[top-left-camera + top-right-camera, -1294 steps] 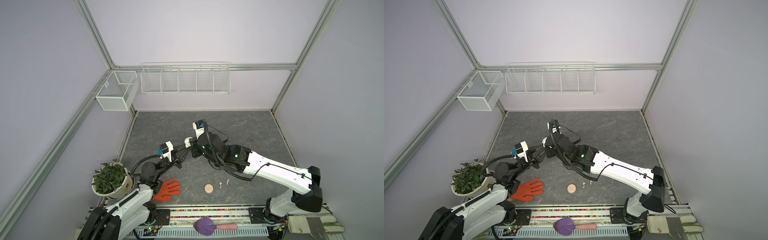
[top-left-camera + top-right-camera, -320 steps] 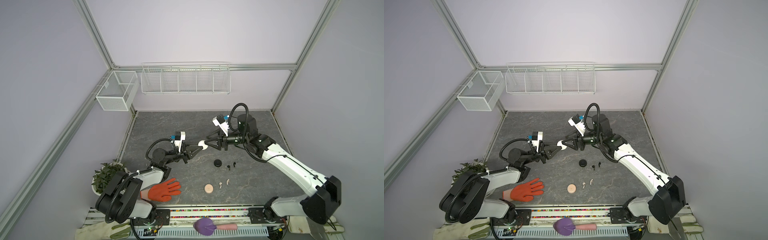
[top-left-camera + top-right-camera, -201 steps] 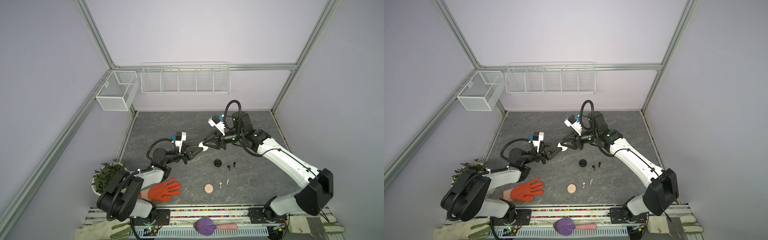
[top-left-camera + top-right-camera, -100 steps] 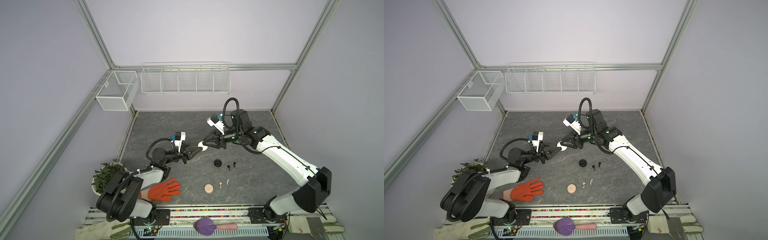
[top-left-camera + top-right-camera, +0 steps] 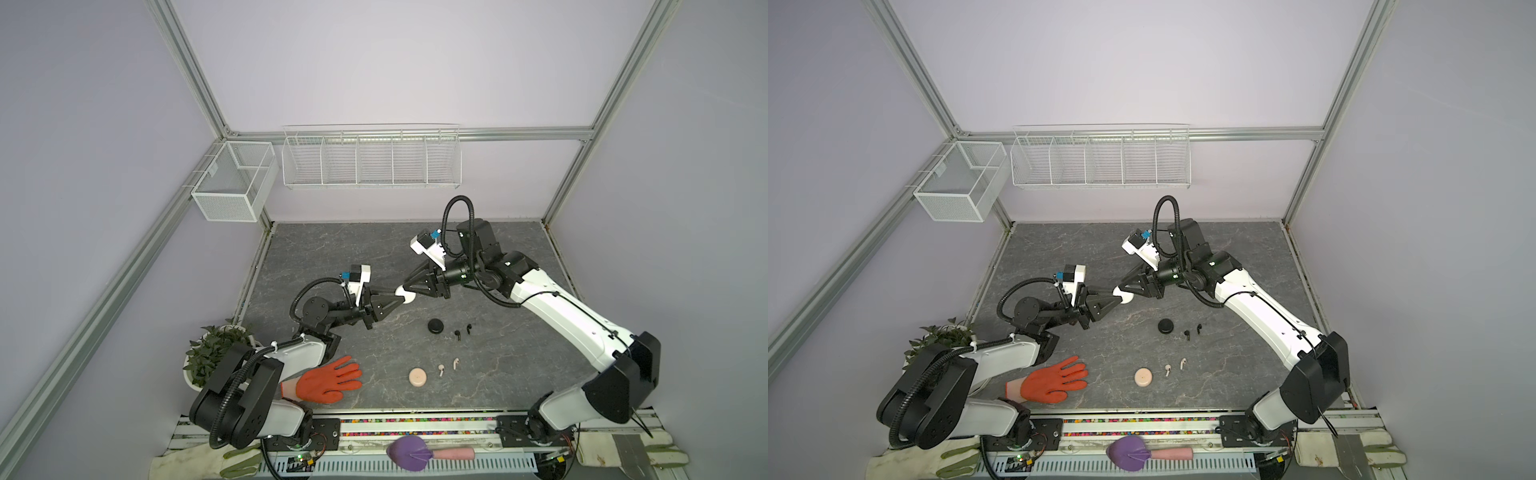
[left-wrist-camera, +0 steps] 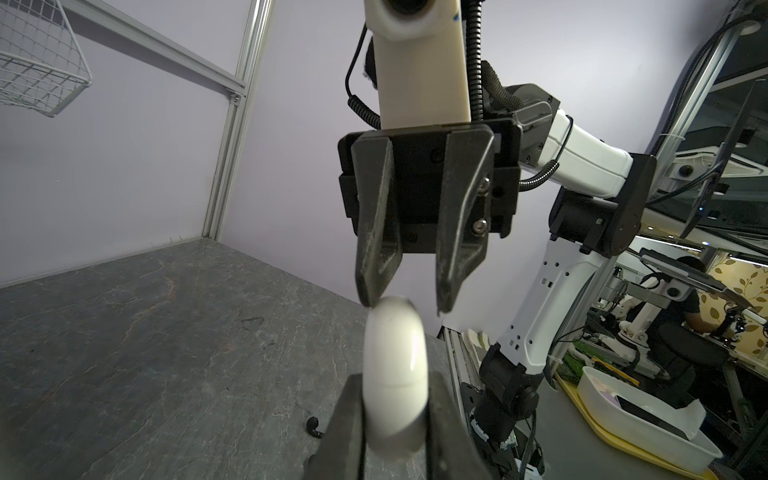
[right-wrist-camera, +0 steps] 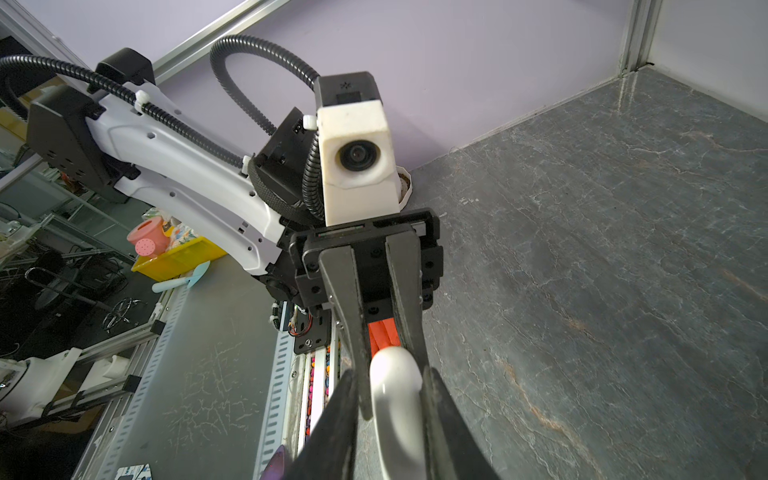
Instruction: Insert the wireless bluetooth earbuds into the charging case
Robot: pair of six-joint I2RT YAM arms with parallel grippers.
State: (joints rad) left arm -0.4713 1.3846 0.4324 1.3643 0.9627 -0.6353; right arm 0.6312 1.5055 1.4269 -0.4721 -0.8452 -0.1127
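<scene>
Above the counter (image 5: pixel 332 249), the charging case (image 5: pixel 408 296) sits between left gripper (image 5: pixel 396 300) and right gripper (image 5: pixel 402 290). Before them, rear puck (image 5: pixel 435 326) and front puck (image 5: pixel 417 377) each have earbuds (image 5: pixel 457 333) to the right. A glove (image 5: pixel 328 380) lies front left.

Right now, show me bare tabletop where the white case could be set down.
Free: the far strip of tabletop below the wire rack. Crowded: black puck, pink puck, their earbuds and the orange glove near the front.

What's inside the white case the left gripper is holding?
Nothing inside shows: the white case looks shut, seam closed, pinched in the left gripper. The right gripper straddles its free end. Contents hidden.
</scene>
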